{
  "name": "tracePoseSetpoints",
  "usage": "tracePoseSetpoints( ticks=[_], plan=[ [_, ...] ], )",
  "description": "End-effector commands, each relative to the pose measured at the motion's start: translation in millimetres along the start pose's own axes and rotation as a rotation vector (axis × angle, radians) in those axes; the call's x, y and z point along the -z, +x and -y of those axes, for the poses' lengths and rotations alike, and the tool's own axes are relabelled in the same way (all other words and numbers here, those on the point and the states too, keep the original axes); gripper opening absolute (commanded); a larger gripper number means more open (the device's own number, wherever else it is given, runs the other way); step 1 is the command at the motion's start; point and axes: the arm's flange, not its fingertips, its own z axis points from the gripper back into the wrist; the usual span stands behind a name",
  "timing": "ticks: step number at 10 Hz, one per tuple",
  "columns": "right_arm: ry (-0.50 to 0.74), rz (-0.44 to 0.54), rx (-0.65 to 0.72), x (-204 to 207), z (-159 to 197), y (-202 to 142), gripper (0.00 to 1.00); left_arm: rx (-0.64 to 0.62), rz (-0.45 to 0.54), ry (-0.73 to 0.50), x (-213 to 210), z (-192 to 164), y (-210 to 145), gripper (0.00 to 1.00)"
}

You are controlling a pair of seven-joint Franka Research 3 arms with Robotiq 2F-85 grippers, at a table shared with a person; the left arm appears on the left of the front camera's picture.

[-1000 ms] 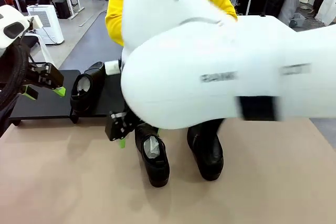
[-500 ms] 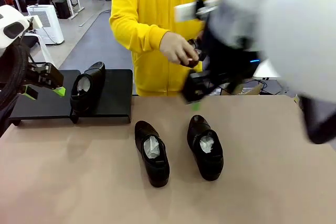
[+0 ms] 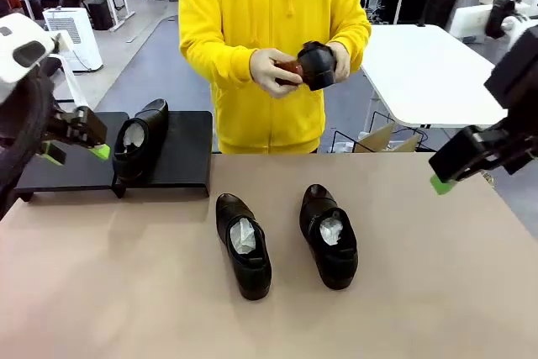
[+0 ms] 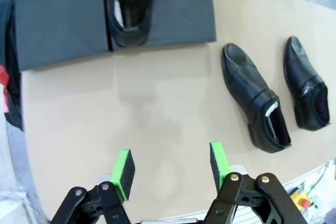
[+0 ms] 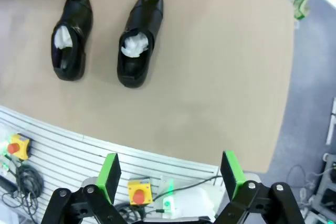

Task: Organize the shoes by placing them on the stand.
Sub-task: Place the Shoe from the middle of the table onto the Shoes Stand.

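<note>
Two shoes [image 3: 243,245] on table [image 3: 126,292] | third shoe [image 3: 139,145] on stand [image 3: 63,170] | fourth shoe [image 3: 318,65] half-hidden in hands [image 3: 267,71] | both jaws spread

Front cam: high, near, faces across table [image 3: 126,308] toward person [image 3: 269,39]. Wrist cams: high, look down; all share two mid-table shoes [image 3: 244,245].

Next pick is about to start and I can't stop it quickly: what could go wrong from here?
The person's hands hold one shoe beyond the table's far edge; an arm reaching there could meet them. The left table shoe and right table shoe lie side by side; the open right gripper closing on one may nudge the other. The open left gripper looks close to the placed shoe on the stand in the front view; a swing could knock it.
</note>
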Motion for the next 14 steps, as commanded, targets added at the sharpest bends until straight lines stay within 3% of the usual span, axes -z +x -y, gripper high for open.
tracePoseSetpoints(
  ticks=[1,2,4,5,7,8,9,10,12,14],
  plan=[
    [0.001,-0.017,-0.035,-0.9,-13.6,19.4,1.0,-0.153,-0.098,-0.034,43.5,36.5,-26.2,0.75],
    [0.001,-0.017,-0.035,-0.9,-13.6,19.4,1.0,-0.299,-0.162,0.026,65.4,52.9,-34.6,0.75],
    [0.001,-0.017,-0.035,-0.9,-13.6,19.4,1.0,-0.385,-0.195,0.0,96.6,85.5,-39.7,0.75],
    [0.001,-0.017,-0.035,-0.9,-13.6,19.4,1.0,-0.424,-0.164,-0.01,107.8,95.6,-40.5,0.75],
    [0.001,-0.017,-0.035,-0.9,-13.6,19.4,1.0,-0.438,-0.146,0.001,123.7,115.7,-36.8,0.75],
    [0.001,-0.017,-0.035,-0.9,-13.6,19.4,1.0,-0.336,-0.151,-0.05,111.1,121.3,-32.2,0.75],
    [0.001,-0.017,-0.035,-0.9,-13.6,19.4,1.0,-0.42,-0.171,-0.002,118.7,107.2,-44.2,0.75],
    [0.001,-0.017,-0.035,-0.9,-13.6,19.4,1.0,-0.4,-0.158,-0.021,117.7,117.1,-39.3,0.75],
    [0.001,-0.017,-0.035,-0.9,-13.6,19.4,1.0,-0.347,-0.144,0.067,129.3,143.6,-61.0,0.75],
    [0.001,-0.017,-0.035,-0.9,-13.6,19.4,1.0,-0.418,-0.168,0.068,157.2,160.7,-72.3,0.75]
  ],
)
